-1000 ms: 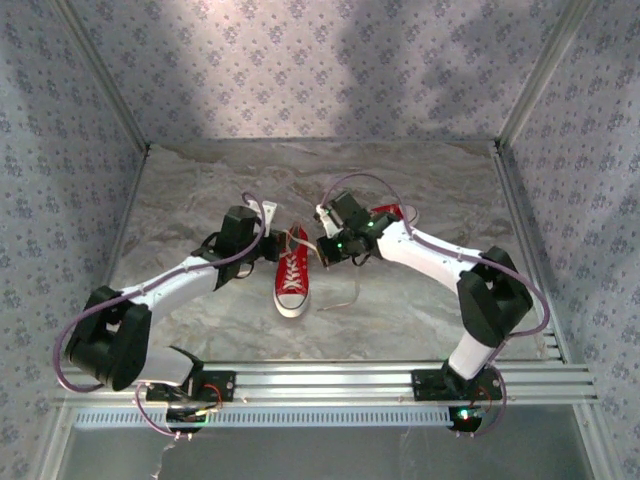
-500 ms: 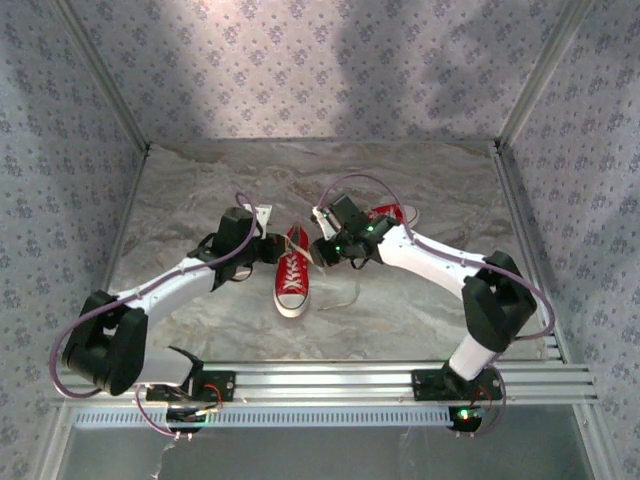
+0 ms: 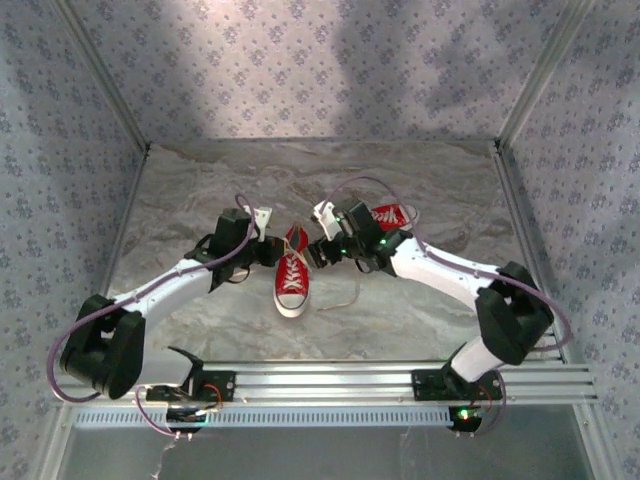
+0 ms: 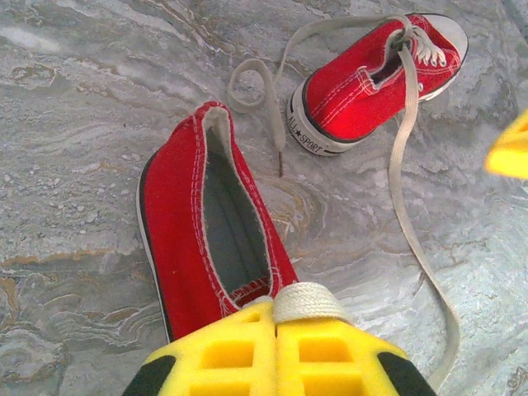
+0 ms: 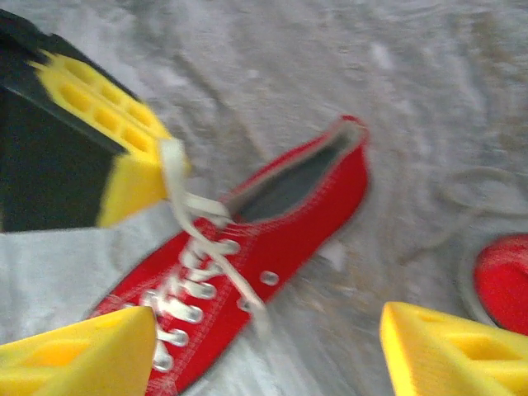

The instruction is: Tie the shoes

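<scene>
Fingers (image 4: 223,359) of the left pincer (image 4: 275,326) are pressed together on a flat white lace (image 4: 307,302), their moulded yellow pads gridded like a waffle. From the right wrist camera, that lace climbs from the metal eyelets of the near shoe (image 5: 247,264) up to the black-and-yellow jaws at the upper left. The right pincer (image 5: 268,330) stands wide, holding nothing. Its two yellow fingers are well apart, above the laced front of the same shoe; this view is somewhat blurred.

The near shoe (image 3: 291,275) is red canvas with white stitching, a white rubber sole and a white toe cap. It lies on the worktop (image 3: 200,190) between the two pincers, with its toe towards the arm bases. Its mouth shows a grey lining.

The far shoe (image 4: 371,78), of the same make, lies well apart beyond the heel of the near one. Black lettering marks its white heel strip. Its own long lace (image 4: 404,165) trails loose over the surface, one end curling into a loop (image 4: 247,82) just beside the near shoe's heel. In the top view the right arm (image 3: 440,268) partly hides this shoe.

The worktop is smooth, with grey and tan marbled veins. Patterned walls (image 3: 300,60) enclose it, and a ribbed metal rail (image 3: 330,378) runs along its near edge.
</scene>
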Robot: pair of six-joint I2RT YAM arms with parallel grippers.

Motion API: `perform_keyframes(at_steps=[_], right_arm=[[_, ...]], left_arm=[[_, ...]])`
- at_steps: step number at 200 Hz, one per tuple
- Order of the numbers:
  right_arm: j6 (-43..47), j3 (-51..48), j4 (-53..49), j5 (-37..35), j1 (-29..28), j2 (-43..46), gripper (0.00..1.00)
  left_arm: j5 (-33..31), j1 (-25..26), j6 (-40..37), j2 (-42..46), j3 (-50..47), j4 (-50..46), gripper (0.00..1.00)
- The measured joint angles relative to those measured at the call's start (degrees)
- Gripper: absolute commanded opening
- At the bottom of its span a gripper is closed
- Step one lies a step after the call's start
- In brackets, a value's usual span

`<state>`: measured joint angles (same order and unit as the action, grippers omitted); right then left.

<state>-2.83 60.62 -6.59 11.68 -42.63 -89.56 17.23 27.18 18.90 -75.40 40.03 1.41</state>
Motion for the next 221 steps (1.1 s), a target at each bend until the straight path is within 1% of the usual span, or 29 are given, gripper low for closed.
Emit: perform_keyframes(at_steps=[15, 42, 63, 83, 103, 141, 156, 182, 198, 221], right_arm=[[1.5, 0.0, 1.4, 6.7, 2.0, -1.9, 0.66], [4.0, 1.3, 3.3, 17.4, 5.8, -6.5, 0.65], [5.7, 4.5, 3.8, 23.8, 7.0, -11.0, 0.64], [6.9, 8.6, 3.8, 28.2, 7.4, -15.0, 0.63], [7.6, 11.7, 3.9, 30.8, 7.4, -17.6, 0.62], [8.9, 14.9, 3.5, 34.3, 7.2, -20.1, 0.54], [9.4, 15.5, 3.4, 35.4, 7.2, -20.9, 0.50], [9.9, 15.7, 2.9, 36.8, 7.1, -21.9, 0.49], [10.0, 15.7, 2.4, 37.2, 7.1, -22.3, 0.44], [10.3, 15.7, 2.0, 37.8, 7.1, -22.4, 0.42]], left_arm=[[0.6, -0.3, -0.9, 0.0, 0.0, -0.1, 0.00], [1.7, -1.0, -1.7, 0.0, 0.0, -0.2, 0.00], [2.5, -1.3, -1.9, 0.0, 0.0, -0.2, 0.00], [3.0, -1.3, -1.9, 0.0, 0.0, -0.2, 0.00], [3.2, -1.3, -1.9, 0.0, 0.0, -0.3, 0.00], [3.1, -1.3, -1.9, 0.0, 0.0, -0.4, 0.00], [3.1, -1.5, -1.9, 0.0, 0.0, -0.5, 0.00], [3.1, -1.6, -1.9, 0.0, 0.0, -1.3, 0.00], [3.1, -1.6, -1.9, 0.0, 0.0, -1.5, 0.00], [3.1, -1.6, -1.9, 0.0, 0.0, -1.4, 0.00]])
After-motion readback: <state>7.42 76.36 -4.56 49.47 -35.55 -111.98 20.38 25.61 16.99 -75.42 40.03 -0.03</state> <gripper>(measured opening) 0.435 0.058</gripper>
